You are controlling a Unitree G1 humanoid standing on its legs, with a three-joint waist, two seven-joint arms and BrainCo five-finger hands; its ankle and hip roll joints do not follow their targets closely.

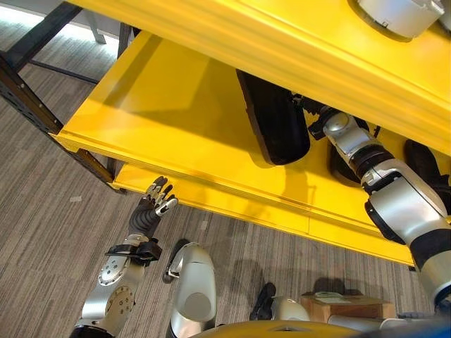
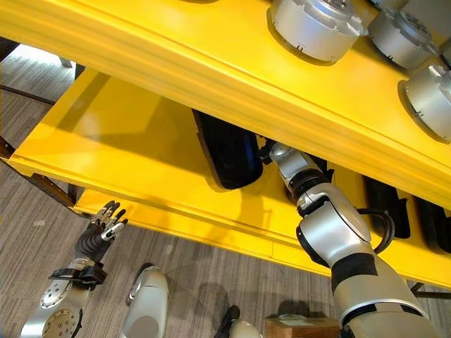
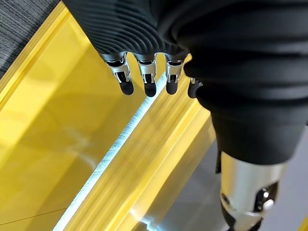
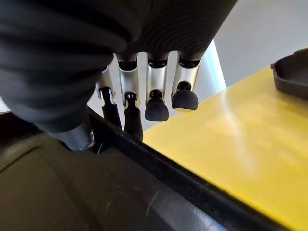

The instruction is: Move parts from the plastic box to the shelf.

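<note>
Right wrist view: right robot hand (image 4: 144,91) fingers hooked over black tray (image 4: 96,192) rim.

My right hand (image 4: 144,91) hangs over the raised rim of a black plastic box (image 4: 96,192). My silver fingers (image 4: 156,91) with dark tips are curled down, two of them touching the rim's edge while the thumb presses at the box's near side. Just beyond the rim lies the glossy yellow metal shelf board (image 4: 240,149), and another dark plastic tray (image 4: 292,74) sits farther along it.
</note>
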